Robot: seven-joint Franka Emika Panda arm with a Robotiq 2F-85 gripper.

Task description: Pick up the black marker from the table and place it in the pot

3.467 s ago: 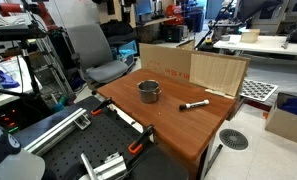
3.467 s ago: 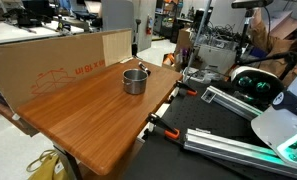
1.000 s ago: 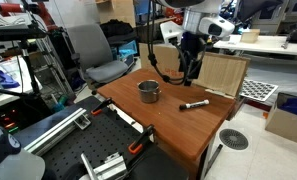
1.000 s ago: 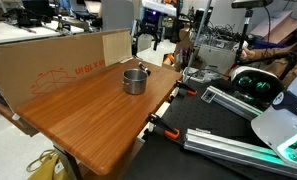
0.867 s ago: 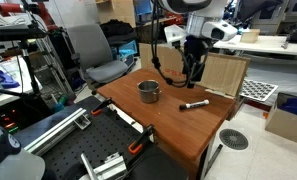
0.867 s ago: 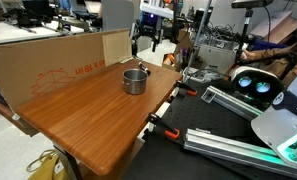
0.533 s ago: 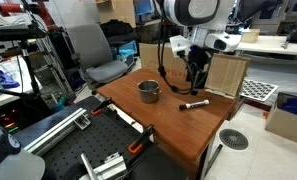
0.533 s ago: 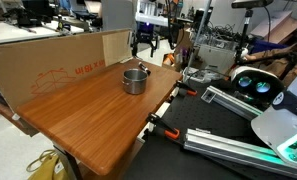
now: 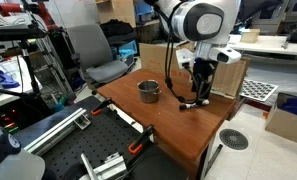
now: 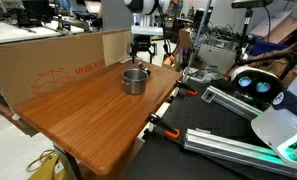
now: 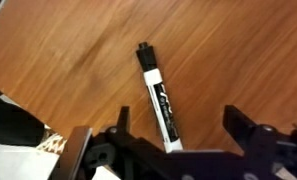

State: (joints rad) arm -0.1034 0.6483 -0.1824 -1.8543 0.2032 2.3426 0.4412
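The black marker (image 11: 160, 100) lies flat on the reddish-brown table (image 11: 218, 50), dark cap pointing away and whitish end near my jaws. In the wrist view my gripper (image 11: 178, 135) is open, with the marker's near end between the two fingers. In an exterior view the gripper (image 9: 200, 93) hangs just above the marker (image 9: 193, 103), to the right of the grey metal pot (image 9: 149, 91). In an exterior view the pot (image 10: 135, 80) stands in front of the gripper (image 10: 143, 58); the marker is visible there.
A cardboard sheet (image 9: 216, 70) stands along the table's far edge, close behind the gripper, and shows too in an exterior view (image 10: 48, 62). An office chair (image 9: 93, 52) stands beyond the table. Clamps and metal rails (image 9: 108, 130) sit at the near edge.
The arm came into view, moved right over the table and lowered, so the open gripper now sits just above the marker. Marker and pot have not moved.
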